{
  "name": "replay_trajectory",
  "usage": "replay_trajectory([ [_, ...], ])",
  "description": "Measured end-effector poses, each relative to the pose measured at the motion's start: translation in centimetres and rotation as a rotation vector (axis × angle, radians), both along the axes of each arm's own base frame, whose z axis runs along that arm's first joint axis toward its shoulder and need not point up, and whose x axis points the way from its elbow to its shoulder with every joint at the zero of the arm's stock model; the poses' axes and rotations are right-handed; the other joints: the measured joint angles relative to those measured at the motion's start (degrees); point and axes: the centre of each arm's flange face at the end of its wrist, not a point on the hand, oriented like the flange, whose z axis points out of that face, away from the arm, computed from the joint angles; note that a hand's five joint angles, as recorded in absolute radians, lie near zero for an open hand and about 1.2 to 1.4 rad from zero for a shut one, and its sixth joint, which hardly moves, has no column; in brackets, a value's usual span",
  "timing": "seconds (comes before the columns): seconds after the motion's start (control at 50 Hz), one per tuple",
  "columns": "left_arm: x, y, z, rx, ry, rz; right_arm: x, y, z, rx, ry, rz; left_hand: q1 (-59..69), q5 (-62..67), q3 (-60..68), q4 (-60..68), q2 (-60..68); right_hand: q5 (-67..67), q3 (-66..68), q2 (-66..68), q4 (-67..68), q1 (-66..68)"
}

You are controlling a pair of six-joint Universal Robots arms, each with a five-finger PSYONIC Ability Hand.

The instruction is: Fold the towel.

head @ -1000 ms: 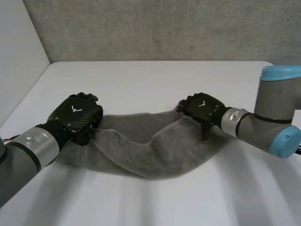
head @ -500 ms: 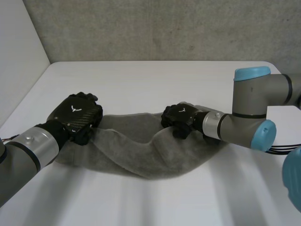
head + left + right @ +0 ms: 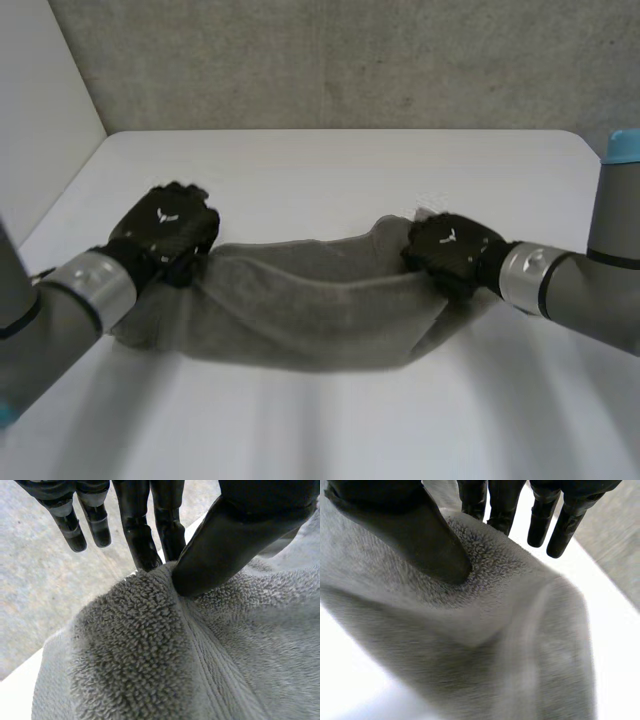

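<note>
White bench (image 3: 330,165) bears a grey towel (image 3: 300,315), raised at both ends. One end is pinched, thumb against fingers, by the left robot hand (image 3: 165,228); the other likewise by the right robot hand (image 3: 452,250).

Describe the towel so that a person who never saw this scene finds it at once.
Look at the white table before the grey wall. Across its middle a grey terry towel stretches between the left hand and the right hand, each pinching one end. It alone is soft, looped cloth.

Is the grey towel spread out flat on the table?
No, the towel sags bunched between the left hand and right hand, each pinching an end.
</note>
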Motion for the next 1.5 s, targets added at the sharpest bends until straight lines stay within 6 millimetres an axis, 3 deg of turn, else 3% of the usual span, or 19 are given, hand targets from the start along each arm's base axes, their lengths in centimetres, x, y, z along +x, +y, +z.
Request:
replay_trajectory([
  [0.1,-1.4,-4.6,1.0,-0.123,0.024,0.004,1.3,-4.3,2.2,-0.262,-0.067,-0.036,0.0,0.0,0.0,0.0,0.0,0.0,0.0,0.0,0.0,0.0],
  [0.14,-2.1,-6.7,2.4,-0.202,0.047,0.008,1.7,-6.5,4.8,-0.42,-0.137,-0.081,0.0,0.0,0.0,0.0,0.0,0.0,0.0,0.0,0.0,0.0],
  [0.22,-3.5,-9.5,7.4,-0.416,0.137,0.015,1.8,-9.0,12.9,-0.708,-0.374,-0.178,0.0,0.0,0.0,0.0,0.3,0.0,0.0,0.2,0.0,0.0],
  [0.28,-4.1,-9.3,12.5,-0.584,0.256,0.001,1.0,-8.7,18.3,-0.813,-0.55,-0.203,0.0,0.0,0.0,0.0,0.6,0.0,0.0,0.5,0.0,0.0],
  [0.36,-3.7,-7.4,17.2,-0.714,0.421,-0.058,0.2,-7.9,20.8,-0.816,-0.652,-0.192,0.0,0.4,0.0,0.0,0.8,0.2,0.0,0.7,0.0,0.1],
  [0.4,-3.3,-6.8,17.9,-0.728,0.474,-0.095,0.0,-7.6,20.3,-0.773,-0.653,-0.178,0.0,0.5,0.0,0.0,0.9,0.2,0.0,0.7,0.0,0.1],
  [0.46,-2.5,-6.5,16.9,-0.691,0.502,-0.136,0.1,-7.2,18.0,-0.682,-0.61,-0.155,0.0,0.7,0.0,0.0,1.0,0.2,0.0,0.7,0.0,0.1],
  [0.56,-0.8,-7.0,11.5,-0.552,0.45,-0.15,0.2,-6.2,12.3,-0.552,-0.481,-0.124,0.0,0.7,0.0,0.0,1.0,0.2,0.0,0.7,0.0,0.1],
  [0.7,1.5,-7.0,1.2,-0.335,0.265,-0.132,-0.4,-3.9,4.0,-0.404,-0.285,-0.106,0.2,0.7,0.0,0.0,1.1,0.2,0.0,0.7,0.0,0.1],
  [0.84,2.0,-5.6,-4.6,-0.228,0.126,-0.151,-0.9,-1.0,-1.5,-0.271,-0.177,-0.094,0.2,0.7,0.0,0.0,1.2,0.2,0.0,0.7,0.0,0.1],
  [1.0,2.0,-4.6,-5.0,-0.187,0.079,-0.158,-1.2,0.2,-3.1,-0.211,-0.141,-0.105,0.2,0.7,0.0,0.0,1.2,0.2,0.0,0.7,0.0,0.1],
  [1.1,2.1,-4.2,-4.1,-0.182,0.076,-0.153,-1.5,0.2,-3.6,-0.18,-0.137,-0.132,0.2,0.7,0.0,0.0,1.2,-16.8,0.0,-15.0,0.0,-15.3],
  [1.22,2.4,-3.9,-3.2,-0.182,0.075,-0.142,-2.0,-0.6,-4.5,-0.12,-0.159,-0.221,0.2,0.7,0.0,0.0,1.3,-29.1,0.0,-25.8,0.0,-26.7],
  [1.5,3.5,-4.3,-3.7,-0.151,0.07,-0.103,-3.5,-3.0,-4.4,-0.058,-0.261,-0.379,0.2,0.7,0.0,0.0,1.3,-29.1,0.0,-25.9,0.0,-26.8],
])
